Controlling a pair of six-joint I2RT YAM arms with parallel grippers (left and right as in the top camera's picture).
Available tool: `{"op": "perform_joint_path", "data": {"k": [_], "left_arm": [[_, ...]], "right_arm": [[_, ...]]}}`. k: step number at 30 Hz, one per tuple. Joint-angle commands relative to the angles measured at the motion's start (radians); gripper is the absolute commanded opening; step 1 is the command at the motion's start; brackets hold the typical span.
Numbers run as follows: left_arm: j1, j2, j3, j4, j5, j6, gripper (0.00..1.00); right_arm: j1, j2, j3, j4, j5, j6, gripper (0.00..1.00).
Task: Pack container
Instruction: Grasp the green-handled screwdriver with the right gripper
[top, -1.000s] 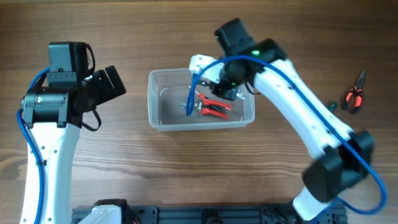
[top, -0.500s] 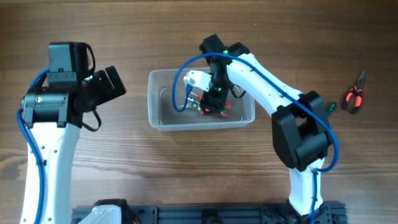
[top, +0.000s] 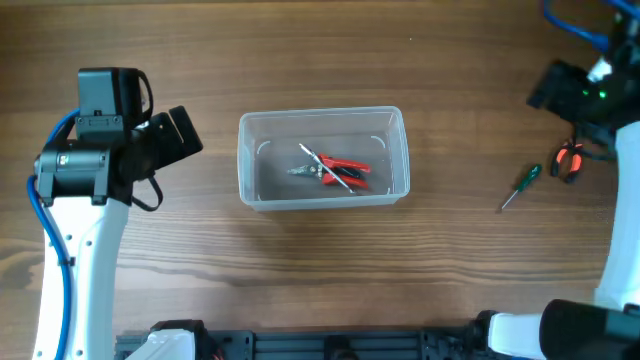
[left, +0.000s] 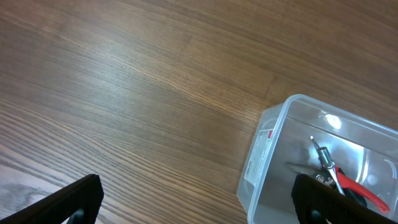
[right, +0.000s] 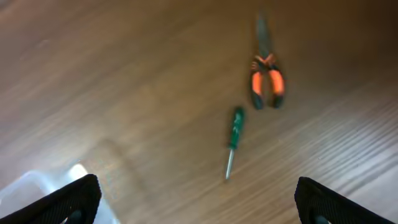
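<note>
The left gripper (left: 198, 200) hovers well left of the container (top: 322, 158), jaws spread wide, while the right gripper (right: 198, 202), likewise spread, hangs far to its right.

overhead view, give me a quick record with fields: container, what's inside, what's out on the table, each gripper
container: clear rectangular plastic tub, mid-table, upright, no lid in view
inside: red-handled pliers, with a thin silvery piece lying across them
out on the table: green-handled screwdriver and orange-handled pliers, both right of the tub, apart from each other
left gripper: open, empty, left of the tub
right gripper: open, empty, near the two loose tools
not yet packed: screwdriver, orange-handled pliers
</note>
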Motion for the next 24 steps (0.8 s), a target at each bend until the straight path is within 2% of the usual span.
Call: {"op": "perform_joint_path", "data": {"k": [1,4,8,14,24], "left_arm": [[0.006,0.004,0.008,0.0,-0.006,-0.005,1.0],[0.006,0.004,0.008,0.0,-0.006,-0.005,1.0],[0.006,0.003,0.008,0.0,-0.006,-0.005,1.0],[0.006,0.003,0.008,0.0,-0.006,-0.005,1.0],[0.006,0.003,0.008,0.0,-0.006,-0.006,1.0]], "right_arm": [[-0.121,0.014,-0.199,0.086,-0.103,0.066,1.0],[-0.182,0.024,-0.414,0.245,-0.129,0.064,1.0],[-0.183,0.062,-0.563,0.397,-0.129,0.038,1.0],[-0.183,0.175,-0.601,0.52,-0.125,0.041,1.0],[-0.183,0.351,-0.601,0.61,-0.125,0.048,1.0]]}}
